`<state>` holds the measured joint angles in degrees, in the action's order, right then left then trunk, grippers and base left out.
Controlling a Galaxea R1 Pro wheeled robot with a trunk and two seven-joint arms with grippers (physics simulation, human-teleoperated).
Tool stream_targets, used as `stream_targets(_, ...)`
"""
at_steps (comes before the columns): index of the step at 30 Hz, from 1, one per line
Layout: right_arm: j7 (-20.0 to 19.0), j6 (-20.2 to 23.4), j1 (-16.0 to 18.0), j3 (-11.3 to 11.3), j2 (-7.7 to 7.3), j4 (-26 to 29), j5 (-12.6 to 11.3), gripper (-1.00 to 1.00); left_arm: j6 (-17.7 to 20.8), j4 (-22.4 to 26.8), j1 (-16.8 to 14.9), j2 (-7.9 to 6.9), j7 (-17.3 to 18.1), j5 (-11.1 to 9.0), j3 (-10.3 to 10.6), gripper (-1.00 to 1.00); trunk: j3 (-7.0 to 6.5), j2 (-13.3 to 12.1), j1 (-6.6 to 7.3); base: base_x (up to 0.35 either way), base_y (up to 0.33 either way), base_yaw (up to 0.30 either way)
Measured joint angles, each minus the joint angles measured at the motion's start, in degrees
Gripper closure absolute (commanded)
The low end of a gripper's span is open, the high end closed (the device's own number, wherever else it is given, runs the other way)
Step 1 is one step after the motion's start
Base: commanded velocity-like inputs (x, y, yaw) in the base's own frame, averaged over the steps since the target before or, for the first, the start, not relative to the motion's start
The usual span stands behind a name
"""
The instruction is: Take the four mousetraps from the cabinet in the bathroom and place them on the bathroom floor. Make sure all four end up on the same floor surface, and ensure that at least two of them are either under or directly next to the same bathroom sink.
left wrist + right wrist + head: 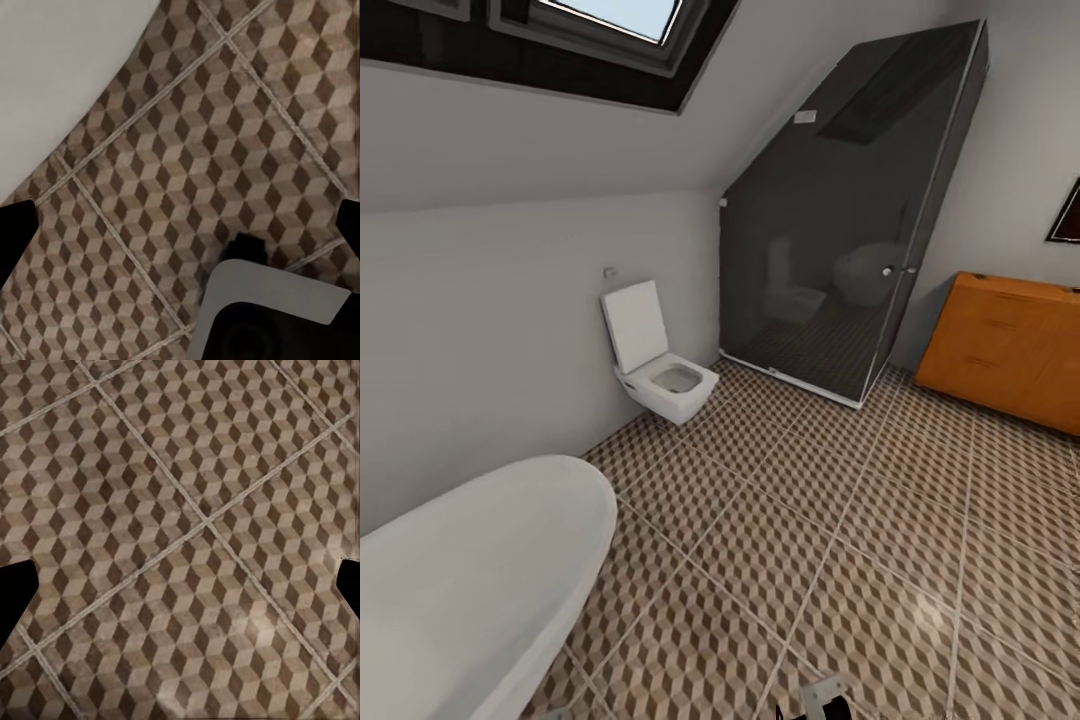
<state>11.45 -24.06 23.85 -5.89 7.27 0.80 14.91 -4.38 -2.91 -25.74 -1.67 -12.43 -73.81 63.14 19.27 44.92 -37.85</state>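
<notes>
1. Head view: bathroom floor (pixel 830 560), cube-pattern tiles with pale grout, runs as one open stretch from the near edge of the picture back to the far wall.
2. Cabinet (pixel 1005 350), orange-brown wood, stands on the floor's far right edge against the wall; its right part is cut by the picture edge. Drawer fronts appear shut. Small dark things, likely mousetraps, visible on the cabinet top.
3. Dark glass shower enclosure (pixel 850 230) fills the far corner, just left of the cabinet; a narrow strip of wall shows between them.
4. White wall-hung toilet (pixel 660 365), lid up, on the left wall, near the shower's left edge.
5. White bathtub (pixel 470 590) takes the near left corner; its curved rim overhangs the tiles.
6. Open room: the floor's middle and right side, between bathtub rim and cabinet, carries nothing.
7. Skylight (pixel 610 25) in the sloped ceiling, upper left.
8. Left wrist view: left hand (pixel 180 225) hangs above the tiles, dark fingertips at the two side edges, set wide apart, nothing between them. Bathtub's white edge in one corner; a grey-and-black robot part (pixel 270 315) below.
9. Right wrist view: right hand (pixel 180 589) over bare tiles, fingertips likewise spread wide, holding nothing.
</notes>
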Motion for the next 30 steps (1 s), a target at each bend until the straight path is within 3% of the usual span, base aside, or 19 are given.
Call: stream_targets(30, 0.0, 0.0, 0.0, 0.0, 0.00, 0.0, 0.0, -1.00, 0.0, 0.0, 0.0, 0.00, 0.0, 0.0, 0.0, -1.00, -1.72, 0.0, 0.00, 0.000, 0.000, -0.257)
